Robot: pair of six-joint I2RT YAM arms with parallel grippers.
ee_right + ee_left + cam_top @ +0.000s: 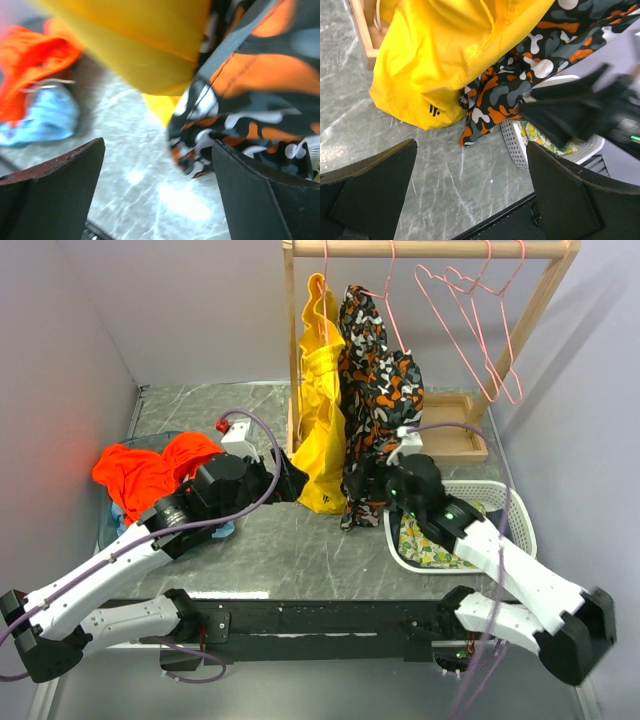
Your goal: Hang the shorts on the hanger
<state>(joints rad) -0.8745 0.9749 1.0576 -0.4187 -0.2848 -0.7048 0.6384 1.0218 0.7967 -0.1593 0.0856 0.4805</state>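
Top external view: the shorts (pixel 375 390) hang far centre on the wooden rack (pixel 430 248), draped over the pink hanger (pixel 391 275), touching the yellow garment (pixel 320 410) on their left, with the hem trailing down near the table (pixel 300 540). The left gripper (pixel 292 480) sits by the yellow garment's lower edge with its jaws spread wide and nothing between them, as the left wrist view confirms (pixel 470 150). The right gripper (pixel 375 480) is at the shorts' lower part, also spread wide (pixel 157 150); the cloth is beside its right finger but not pinched. The shorts look light, floppy and thin, and they will likely slide on the wire. The waistband or a bunched fold is probably the best place to grip, since a single loose layer would pull away. The hanger is thin wire and would swing if tugged. The fabric hides most of the hanger's frame, so I cannot tell whether the shorts sit evenly over the bar. The right wrist view is blurred. The hem shows below the right gripper in the top view. Spare hangers (pixel 480 320) hang far right, a white basket (pixel 515 515) sits near right, and an orange-red garment (pixel 145 465) lies left.
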